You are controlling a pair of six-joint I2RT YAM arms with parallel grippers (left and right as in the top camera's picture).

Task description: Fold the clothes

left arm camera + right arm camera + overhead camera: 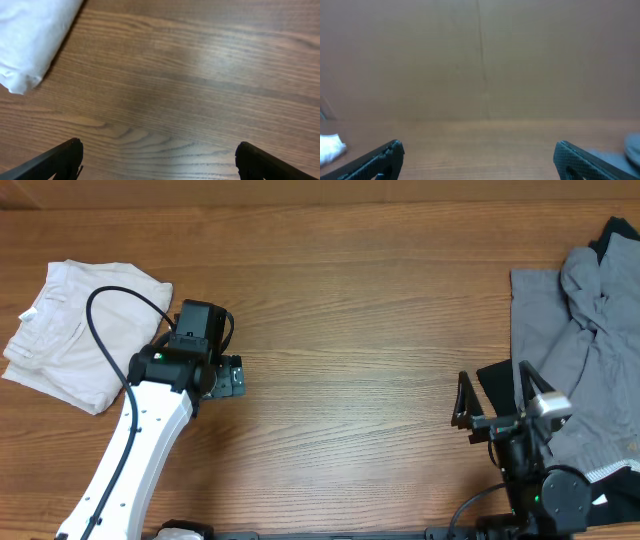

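The light beige shorts (70, 330) lie folded at the far left of the table; a corner of them shows at the top left of the left wrist view (30, 40). My left gripper (232, 377) is open and empty over bare wood just right of the shorts; its fingers frame empty table (157, 155). My right gripper (490, 405) is open and empty at the front right, beside the garment pile; in the right wrist view (479, 152) it holds nothing.
A pile of grey garments (580, 350) with black fabric (615, 235) under it lies at the right edge. The wooden table (350, 330) runs between the two. A brown wall (480, 60) fills the upper part of the right wrist view.
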